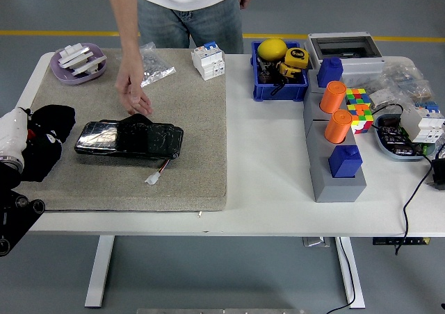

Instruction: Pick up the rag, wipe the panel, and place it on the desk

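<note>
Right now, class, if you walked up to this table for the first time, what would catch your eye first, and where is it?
The glossy black panel lies on the beige mat at the left, with a person's hand hovering just above its far edge. At the mat's left end the robot's left hand grips a black rag. To the right, two orange cylinders stand on a grey block.

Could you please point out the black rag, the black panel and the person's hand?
black rag [50,137], head view, middle of the cloth.
black panel [129,139], head view, glossy top face.
person's hand [132,92], head view, back of the hand.
</note>
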